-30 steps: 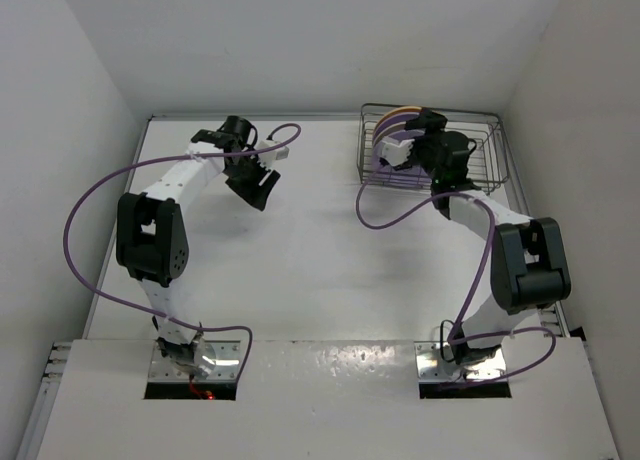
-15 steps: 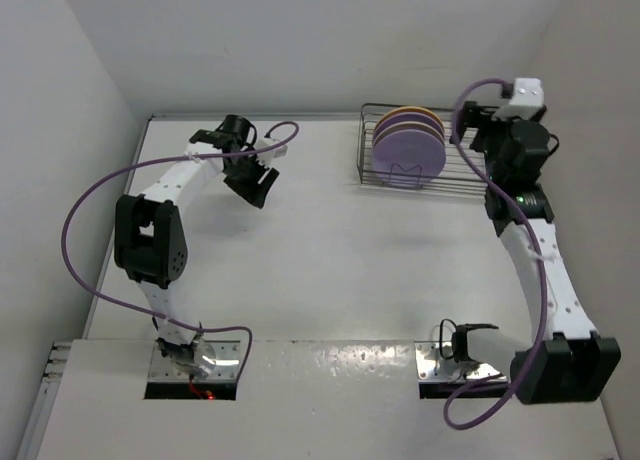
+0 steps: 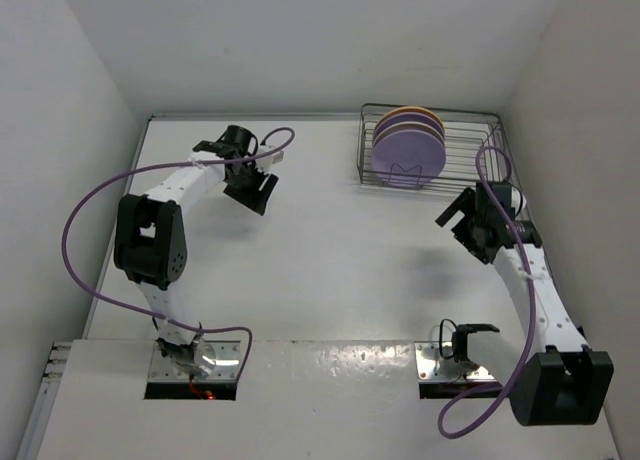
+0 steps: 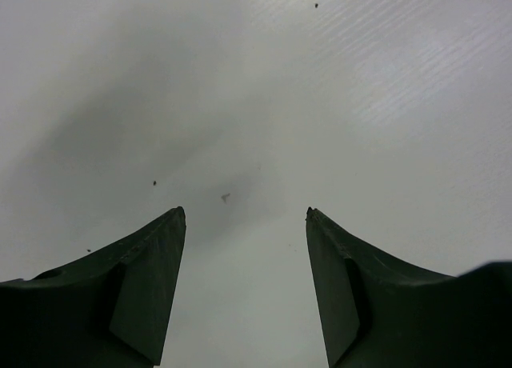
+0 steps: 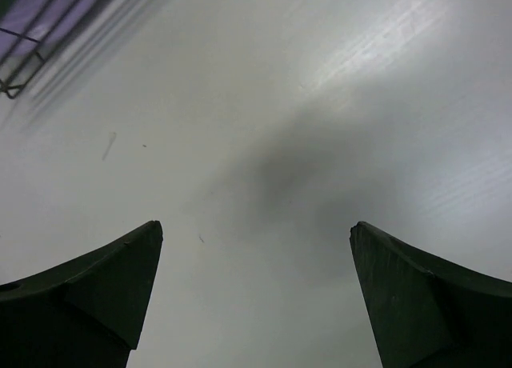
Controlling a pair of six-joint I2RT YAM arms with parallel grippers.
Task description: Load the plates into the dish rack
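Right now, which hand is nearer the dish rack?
Right. The right gripper hovers just in front of the dish rack; the left gripper is far to its left.

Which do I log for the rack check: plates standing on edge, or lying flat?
On edge: the plates stand one behind another in the dish rack, lavender in front, yellow-orange at the back.

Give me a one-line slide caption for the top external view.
Plates stand upright in the dish rack at the far right; left gripper and right gripper hang open and empty.
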